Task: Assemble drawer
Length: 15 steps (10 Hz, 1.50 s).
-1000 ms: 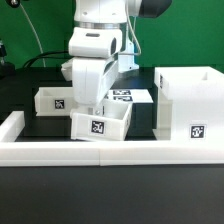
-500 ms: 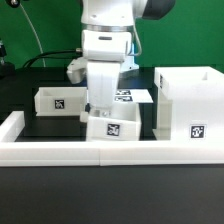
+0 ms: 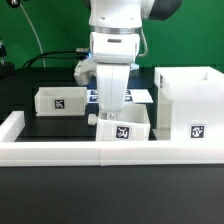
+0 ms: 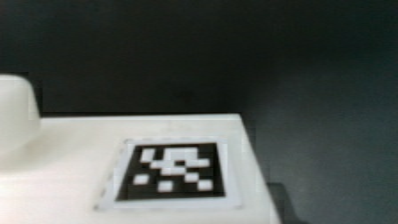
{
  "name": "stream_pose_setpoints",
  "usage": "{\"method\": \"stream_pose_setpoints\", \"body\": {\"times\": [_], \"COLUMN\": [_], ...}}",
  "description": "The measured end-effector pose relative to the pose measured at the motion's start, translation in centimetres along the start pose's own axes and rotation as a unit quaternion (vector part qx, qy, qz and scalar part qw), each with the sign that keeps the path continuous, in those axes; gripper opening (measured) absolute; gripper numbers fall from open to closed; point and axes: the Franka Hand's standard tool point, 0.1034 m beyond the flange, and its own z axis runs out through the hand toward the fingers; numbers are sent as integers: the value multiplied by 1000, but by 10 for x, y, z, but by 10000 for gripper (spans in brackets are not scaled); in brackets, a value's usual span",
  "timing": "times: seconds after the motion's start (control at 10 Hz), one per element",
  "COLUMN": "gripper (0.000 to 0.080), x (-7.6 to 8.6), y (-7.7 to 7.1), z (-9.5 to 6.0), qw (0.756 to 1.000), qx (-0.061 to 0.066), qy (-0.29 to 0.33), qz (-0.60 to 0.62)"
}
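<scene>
My gripper (image 3: pixel 111 113) is shut on the back wall of a small white open-top tray (image 3: pixel 126 129) with a black-and-white tag on its front. The tray sits low at the table, close to the tall open-fronted white box (image 3: pixel 190 104) on the exterior view's right, with a narrow gap between them. A second small tray (image 3: pixel 58 100) stands on the table at the exterior view's left. In the wrist view a white tagged face (image 4: pixel 173 172) lies close under the camera over the black table; my fingers do not show there.
A long low white border wall (image 3: pixel 60 152) runs along the front and up the exterior view's left side. The marker board (image 3: pixel 138 96) lies flat behind my arm. Cables hang at the back left.
My gripper has carried the tray toward the exterior view's right, nearer the tall box. The tray, tilted before, is still tilted. The other tray and the box have not moved.
</scene>
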Motion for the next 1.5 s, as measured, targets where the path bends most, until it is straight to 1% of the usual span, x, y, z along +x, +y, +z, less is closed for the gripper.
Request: {"method": "stream_pose_setpoints", "body": {"times": [1.1, 1.2, 1.3, 1.4, 1.5], "gripper": [42, 42, 42, 42, 42], "x": [-2, 1, 8, 11, 9], "y": [0, -1, 1, 5, 4], "z": [1, 2, 3, 2, 2], "qw": [1000, 1000, 1000, 1000, 1000], "qx": [1, 7, 18, 21, 21], "qy": [0, 0, -4, -5, -4], "qz": [2, -3, -16, -20, -18]}}
